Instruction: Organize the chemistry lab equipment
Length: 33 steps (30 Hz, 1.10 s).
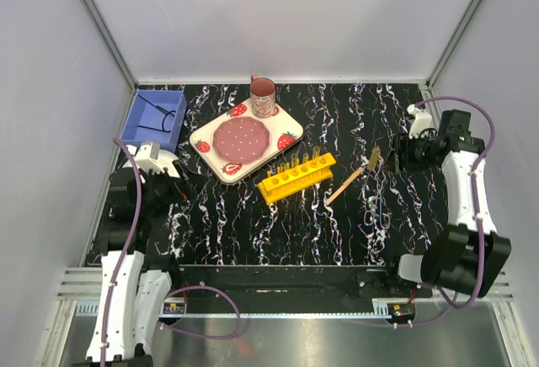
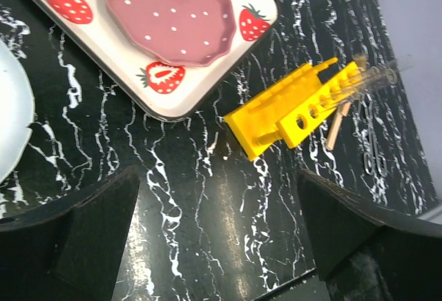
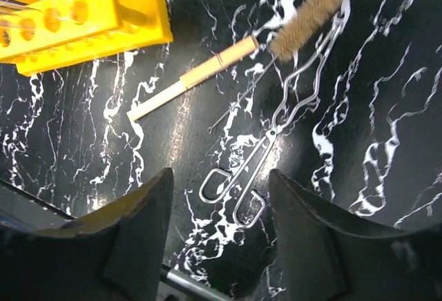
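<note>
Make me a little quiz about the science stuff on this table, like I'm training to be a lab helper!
1. True or false: the wire-handled brush lies flat beside the yellow rack, not in it.
2. Which tool lies next to the brush's bristles? A) metal tongs B) a spoon C) a hammer
3. Fill in: the box at the far left is coloured ___.
Key: 1 true; 2 A; 3 blue.
</note>
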Available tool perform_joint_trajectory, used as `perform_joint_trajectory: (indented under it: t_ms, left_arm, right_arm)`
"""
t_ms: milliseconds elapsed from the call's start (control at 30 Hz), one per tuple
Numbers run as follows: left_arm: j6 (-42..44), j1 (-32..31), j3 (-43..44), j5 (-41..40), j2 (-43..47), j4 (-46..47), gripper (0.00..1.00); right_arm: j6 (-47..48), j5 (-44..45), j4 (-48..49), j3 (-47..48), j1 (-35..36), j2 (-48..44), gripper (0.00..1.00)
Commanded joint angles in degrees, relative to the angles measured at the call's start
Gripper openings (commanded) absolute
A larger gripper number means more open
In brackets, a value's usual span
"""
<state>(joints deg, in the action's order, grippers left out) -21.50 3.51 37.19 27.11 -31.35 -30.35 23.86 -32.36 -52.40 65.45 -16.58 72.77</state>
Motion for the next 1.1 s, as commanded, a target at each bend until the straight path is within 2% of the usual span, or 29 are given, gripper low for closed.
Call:
perform_joint_trajectory:
  t_ms: [0,133,533,1067]
  left_arm:
    - [-3.37,0.27,-1.15,6.02,3.14,1.26,0.99]
    - [-2.50,0.27,-1.42,9.35,2.88,0.29,0.98]
    - [-2.06,0.18,-2.38,9.98,6.48,1.08,0.98]
    - [-2.50,0.27,-3.00,9.27,8.68,1.96,0.99]
  right_arm:
    - [-1.97,3.71,-0.60,-0.67,0.23,6.23,0.58]
    - [-3.81,2.92,0.72,-1.38,1.63,11.07,0.49]
    - [-13.74,6.52,7.83,1.78,6.12,26.27,0.35]
    - [-18.49,12.75,12.32,6.62,9.28,34.01,0.35]
